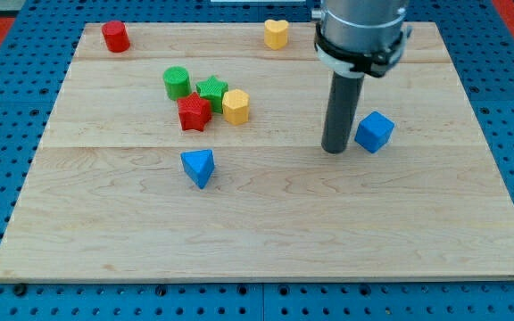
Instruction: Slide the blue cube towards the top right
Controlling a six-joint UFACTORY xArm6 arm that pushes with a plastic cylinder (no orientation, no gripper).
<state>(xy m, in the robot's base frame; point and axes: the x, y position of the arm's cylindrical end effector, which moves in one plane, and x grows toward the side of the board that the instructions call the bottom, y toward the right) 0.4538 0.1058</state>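
The blue cube (375, 131) lies on the wooden board (266, 223), right of centre. My tip (335, 150) rests on the board just to the cube's left, very close to it or touching its left side. The dark rod rises from there to the arm's grey body at the view's top.
A blue triangular block (198, 167) lies left of centre. A cluster sits upper left: green cylinder (177, 83), green star (211, 90), red star (194, 112), yellow hexagon (236, 105). A red cylinder (115, 37) is at the top left, a yellow heart (277, 34) at the top middle.
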